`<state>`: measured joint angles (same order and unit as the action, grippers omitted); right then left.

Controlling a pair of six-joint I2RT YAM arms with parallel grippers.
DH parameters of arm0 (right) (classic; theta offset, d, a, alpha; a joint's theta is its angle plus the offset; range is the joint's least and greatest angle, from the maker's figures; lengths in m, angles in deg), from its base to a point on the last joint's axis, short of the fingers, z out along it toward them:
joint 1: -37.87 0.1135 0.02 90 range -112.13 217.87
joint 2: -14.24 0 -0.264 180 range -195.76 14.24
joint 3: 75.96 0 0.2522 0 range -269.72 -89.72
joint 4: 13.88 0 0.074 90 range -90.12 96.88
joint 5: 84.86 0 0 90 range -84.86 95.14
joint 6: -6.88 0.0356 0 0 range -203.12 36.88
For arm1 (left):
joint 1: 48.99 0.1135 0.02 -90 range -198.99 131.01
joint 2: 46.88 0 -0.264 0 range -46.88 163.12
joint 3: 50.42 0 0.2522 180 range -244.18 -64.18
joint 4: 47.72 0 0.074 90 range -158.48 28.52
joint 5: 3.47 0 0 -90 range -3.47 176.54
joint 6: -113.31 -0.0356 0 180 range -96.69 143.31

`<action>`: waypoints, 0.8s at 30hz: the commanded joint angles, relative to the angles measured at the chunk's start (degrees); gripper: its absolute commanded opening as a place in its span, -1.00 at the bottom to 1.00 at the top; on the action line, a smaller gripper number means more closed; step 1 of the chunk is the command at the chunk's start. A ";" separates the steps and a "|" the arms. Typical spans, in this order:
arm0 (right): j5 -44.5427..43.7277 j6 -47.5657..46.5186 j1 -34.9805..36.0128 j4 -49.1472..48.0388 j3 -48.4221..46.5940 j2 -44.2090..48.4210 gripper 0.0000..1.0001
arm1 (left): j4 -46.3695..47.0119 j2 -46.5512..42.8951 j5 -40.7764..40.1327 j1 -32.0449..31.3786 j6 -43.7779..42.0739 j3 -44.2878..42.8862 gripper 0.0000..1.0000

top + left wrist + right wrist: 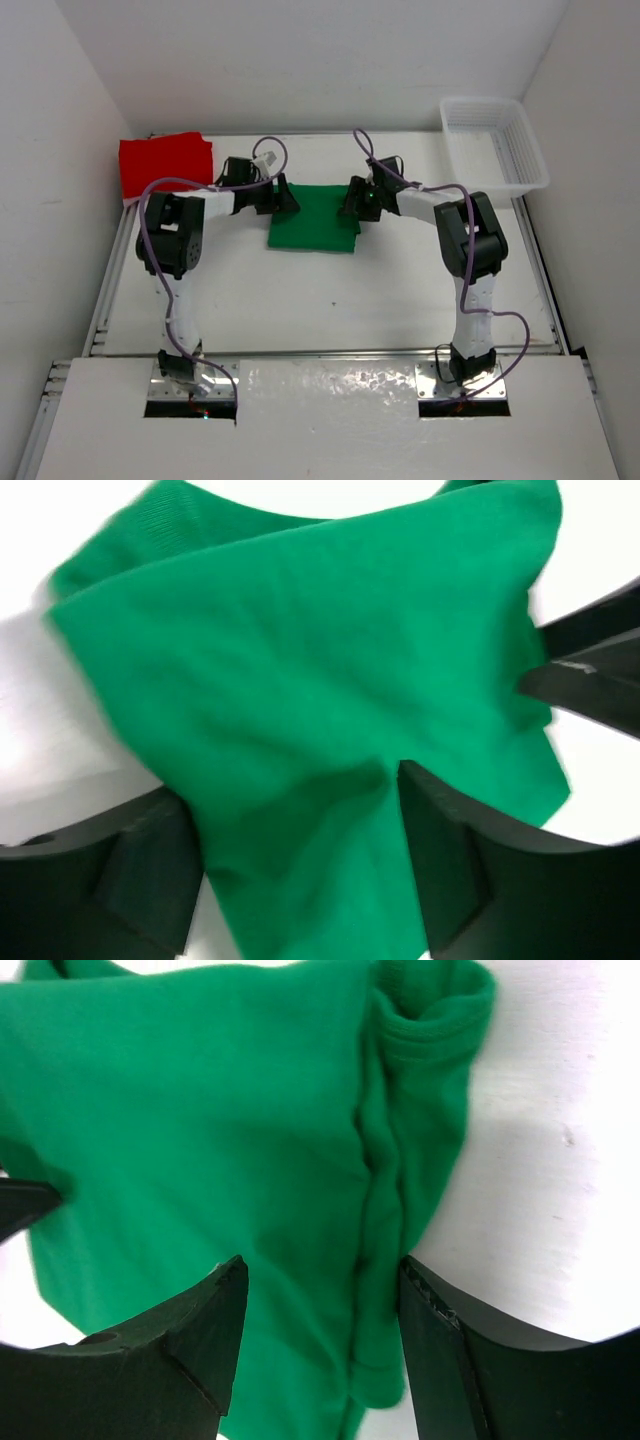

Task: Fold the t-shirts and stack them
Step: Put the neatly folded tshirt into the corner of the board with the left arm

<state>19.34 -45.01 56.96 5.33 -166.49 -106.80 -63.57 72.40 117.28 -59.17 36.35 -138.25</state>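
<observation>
A green t-shirt point(315, 225) lies folded into a rectangle on the white table, at the middle of its far half. My left gripper point(283, 195) is at its far left corner and my right gripper point(352, 200) at its far right corner. In the left wrist view the jaws of the left gripper point(295, 790) stand apart, with loose green cloth point(300, 680) lying between them. The right gripper point(322, 1265) is open too, straddling the shirt's folded edge and sleeve hem point(420, 1020). A red t-shirt point(165, 165) lies folded at the far left corner.
A white mesh basket point(480, 100) stands at the far right corner, with nothing showing in it. Walls close in on the left, the back and the right. Purple cables loop above both arms.
</observation>
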 commanded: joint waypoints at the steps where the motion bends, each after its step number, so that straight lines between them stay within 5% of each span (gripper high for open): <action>1: 1.80 2.93 0.16 -3.07 3.11 -2.10 0.18 | -4.16 7.71 4.85 -1.43 4.53 3.05 0.32; 4: 2.15 3.38 0.07 -3.69 3.56 -2.19 0.17 | -4.15 9.65 6.52 -1.08 4.10 1.12 -0.12; 5: 2.41 3.55 -0.02 -3.70 3.56 -2.19 0.17 | -4.33 10.00 7.65 -0.73 3.93 0.50 -0.53; 7: 2.94 3.99 -0.72 -4.31 4.61 -1.49 0.17 | -5.99 9.74 7.58 0.76 2.79 -1.43 -1.00; 12: 2.07 0.31 -2.22 -0.29 5.93 2.72 0.23 | -11.77 3.70 3.29 4.02 -5.18 -4.67 -1.00; 24: -1.45 -8.22 -5.47 7.90 9.81 17.23 0.26 | -32.36 -3.97 -23.16 4.55 -28.15 -20.41 -1.00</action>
<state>19.82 -49.43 51.25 10.69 -155.17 -92.61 -90.10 72.36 103.81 -55.28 16.53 -153.39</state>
